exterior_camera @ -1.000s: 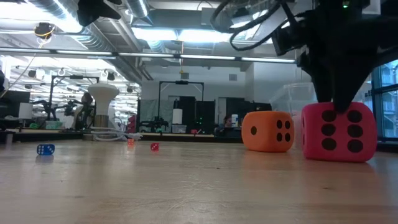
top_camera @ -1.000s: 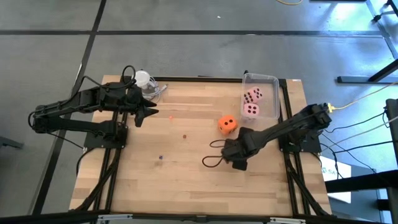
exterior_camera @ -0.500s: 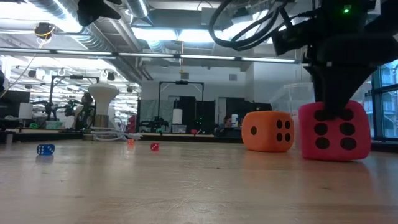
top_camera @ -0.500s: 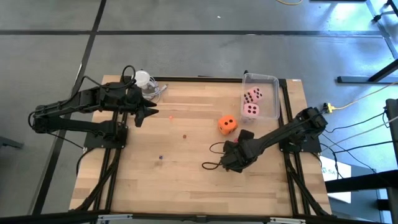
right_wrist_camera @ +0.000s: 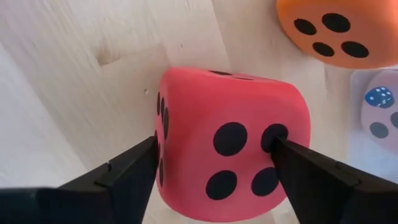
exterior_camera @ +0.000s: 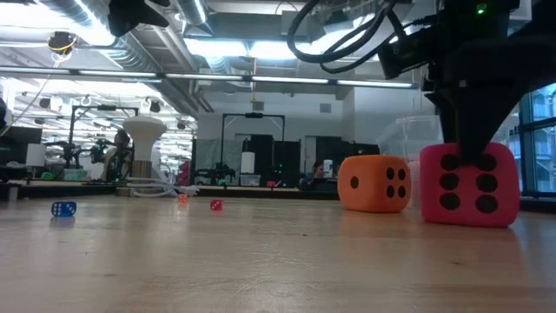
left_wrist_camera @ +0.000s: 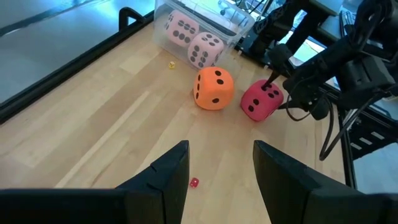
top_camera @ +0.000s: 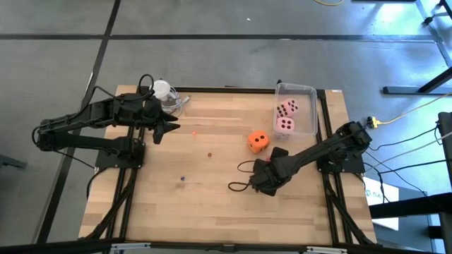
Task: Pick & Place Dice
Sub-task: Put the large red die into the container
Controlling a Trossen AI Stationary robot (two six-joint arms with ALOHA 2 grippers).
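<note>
The red die rests flat on the wooden table, next to the orange die. My right gripper points down over the red die, open, with one finger on either side of it; in the high view it hides the die. Two pale pink dice lie in a clear bin at the far right. My left gripper waits open above the table's far left part, holding nothing. My right gripper comes at the red die from above, its fingers along two opposite sides of the die. Whether they touch it I cannot tell. The die stands on the table with its bottom face down.
A small blue die and small red ones lie scattered on the table's middle. A black cable loop lies beside the right gripper. A white object with cords sits at the far left corner.
My right gripper has rolled a little about its own pointing line while staying over the red die. The die has turned slightly on the table and now faces the low view more squarely.
</note>
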